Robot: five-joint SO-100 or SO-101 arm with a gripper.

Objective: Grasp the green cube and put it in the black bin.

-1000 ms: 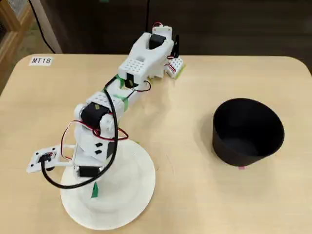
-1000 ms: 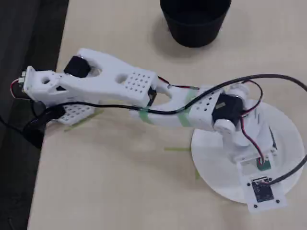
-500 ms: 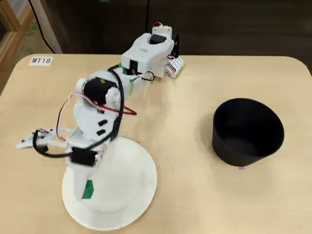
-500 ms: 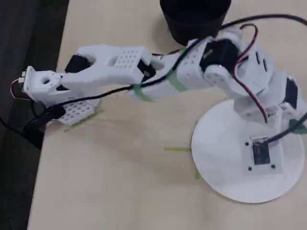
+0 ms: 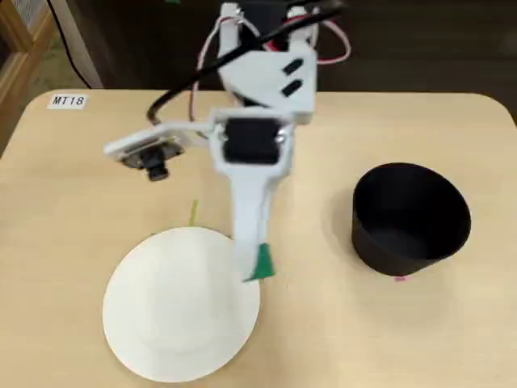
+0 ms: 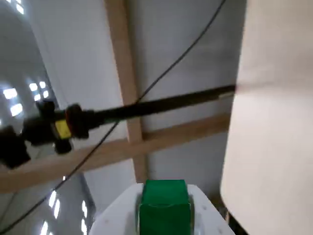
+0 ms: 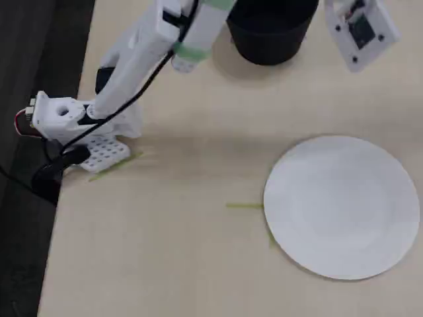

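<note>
My gripper (image 5: 258, 268) is shut on the green cube (image 5: 262, 260) and holds it in the air, over the right edge of the white plate as a fixed view shows it. In the wrist view the cube (image 6: 164, 208) sits between the white jaws at the bottom edge, and the camera looks out sideways at the room. The black bin (image 5: 412, 218) stands upright and empty on the table, to the right of the gripper and apart from it. In the other fixed view the bin (image 7: 268, 30) is at the top edge and the gripper tip is cut off by the frame.
A white plate (image 5: 182, 303) lies front left, also seen in the other fixed view (image 7: 340, 205). A thin green tape strip (image 5: 194, 212) lies behind it. The arm's base (image 7: 66, 119) is at the table edge. A label (image 5: 67, 101) is at the far left corner.
</note>
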